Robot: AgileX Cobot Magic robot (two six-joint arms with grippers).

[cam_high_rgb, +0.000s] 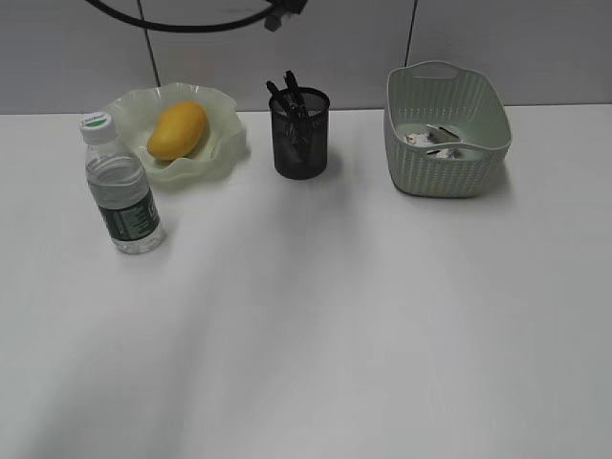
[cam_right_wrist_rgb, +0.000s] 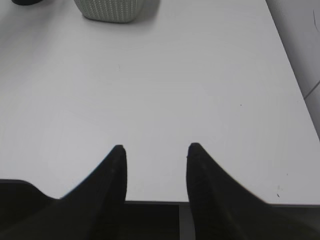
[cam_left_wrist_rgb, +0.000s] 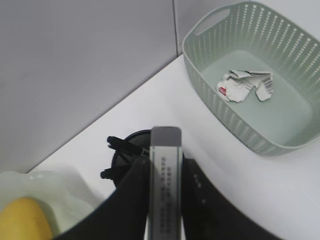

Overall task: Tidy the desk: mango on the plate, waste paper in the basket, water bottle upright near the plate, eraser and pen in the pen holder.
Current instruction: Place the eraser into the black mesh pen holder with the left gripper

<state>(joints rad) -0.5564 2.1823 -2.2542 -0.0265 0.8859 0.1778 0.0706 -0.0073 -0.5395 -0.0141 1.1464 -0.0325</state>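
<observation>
The mango (cam_high_rgb: pixel 178 130) lies on the pale green plate (cam_high_rgb: pixel 226 113). The water bottle (cam_high_rgb: pixel 120 186) stands upright in front of the plate. The waste paper (cam_high_rgb: pixel 430 142) lies in the green basket (cam_high_rgb: pixel 449 174). The black mesh pen holder (cam_high_rgb: pixel 300 139) holds dark pens (cam_high_rgb: pixel 287 96). In the left wrist view my left gripper (cam_left_wrist_rgb: pixel 166 164) is shut on the eraser (cam_left_wrist_rgb: pixel 166 190), a grey-white printed block, right above the pen holder (cam_left_wrist_rgb: pixel 125 152). My right gripper (cam_right_wrist_rgb: pixel 156 148) is open and empty over the bare desk (cam_right_wrist_rgb: pixel 175 75). Neither gripper shows in the exterior view.
The left wrist view also shows the basket (cam_left_wrist_rgb: pixel 210 102) with the paper (cam_left_wrist_rgb: pixel 245 85) to the right, and the plate (cam_left_wrist_rgb: pixel 65 195) with the mango (cam_left_wrist_rgb: pixel 22 220) to the left. A grey wall stands behind the desk. The basket's base (cam_right_wrist_rgb: pixel 110 10) is far ahead of my right gripper.
</observation>
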